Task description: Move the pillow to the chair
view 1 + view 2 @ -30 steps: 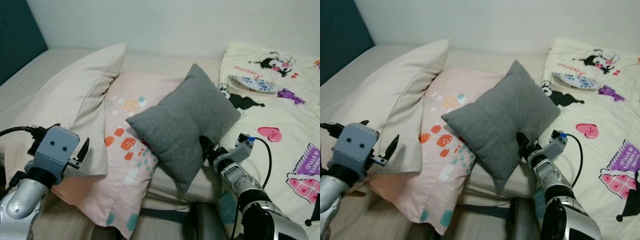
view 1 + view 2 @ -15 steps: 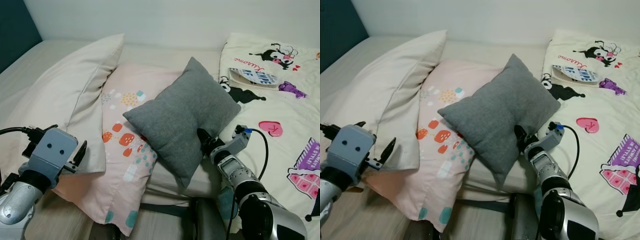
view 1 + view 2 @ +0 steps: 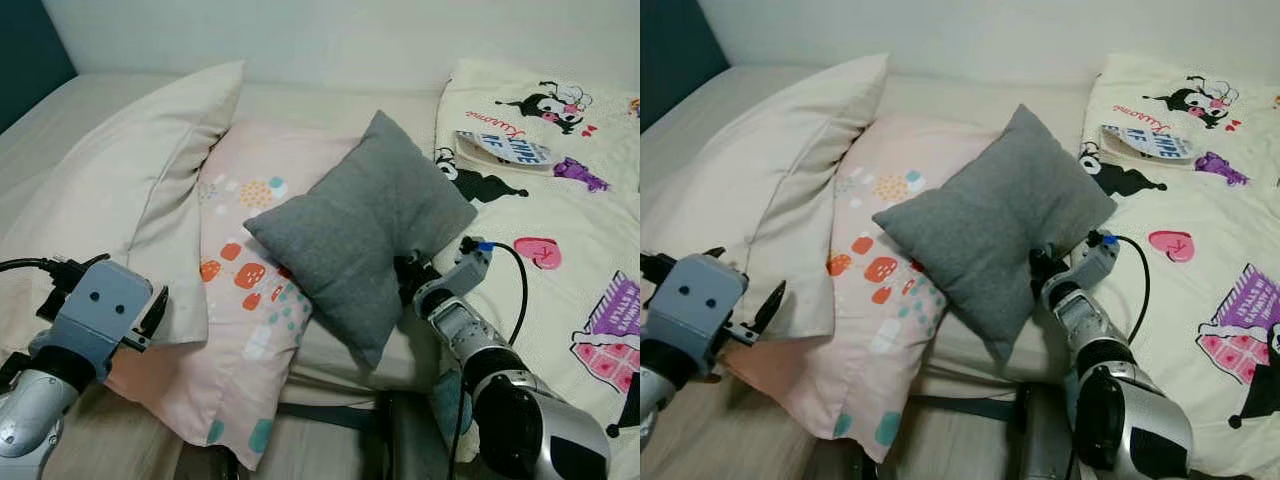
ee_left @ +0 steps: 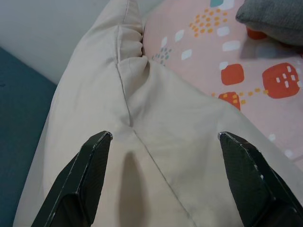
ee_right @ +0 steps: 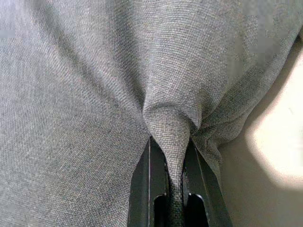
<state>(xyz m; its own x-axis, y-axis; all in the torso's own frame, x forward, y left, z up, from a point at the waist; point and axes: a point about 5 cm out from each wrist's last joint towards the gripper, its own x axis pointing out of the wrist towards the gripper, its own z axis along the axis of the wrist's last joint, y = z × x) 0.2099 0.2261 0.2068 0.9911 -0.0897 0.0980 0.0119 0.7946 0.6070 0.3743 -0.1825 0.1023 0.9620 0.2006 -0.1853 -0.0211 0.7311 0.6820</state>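
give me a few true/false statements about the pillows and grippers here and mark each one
1. The right gripper has pinched a fold of the grey pillow. True.
2. The left gripper is shut on the cream pillow. False: its fingers are spread open over the cream pillow, holding nothing.
3. The grey pillow lies partly on the pink patterned pillow. True.
4. The grey pillow rests flat on the cartoon-print blanket. False: it is propped over the pink patterned pillow, beside the blanket.
5. The cream pillow lies to the robot's left of the pink patterned pillow. True.
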